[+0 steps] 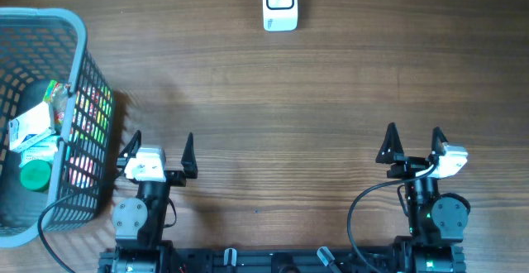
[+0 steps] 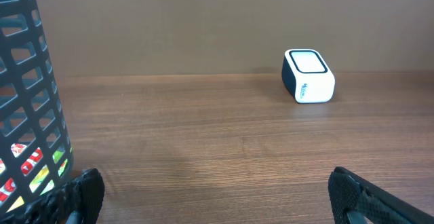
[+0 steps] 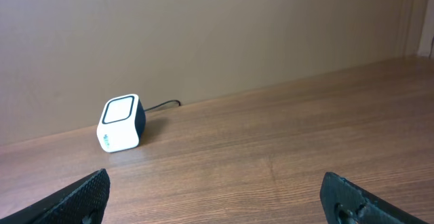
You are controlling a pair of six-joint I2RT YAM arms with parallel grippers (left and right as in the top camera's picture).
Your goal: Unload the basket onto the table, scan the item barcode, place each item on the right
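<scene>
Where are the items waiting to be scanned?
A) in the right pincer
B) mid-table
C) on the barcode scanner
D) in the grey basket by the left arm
D: the white carton and green-capped container lie inside the grey basket; the barcode scanner stands alone and the right pincer is open, empty.

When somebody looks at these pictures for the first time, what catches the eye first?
The grey basket at the left edge of the table stands out first, with bright packs and a green cap inside. Next is the white scanner, alone at the far edge. The left gripper and the right gripper are open and empty at the near edge.
</scene>
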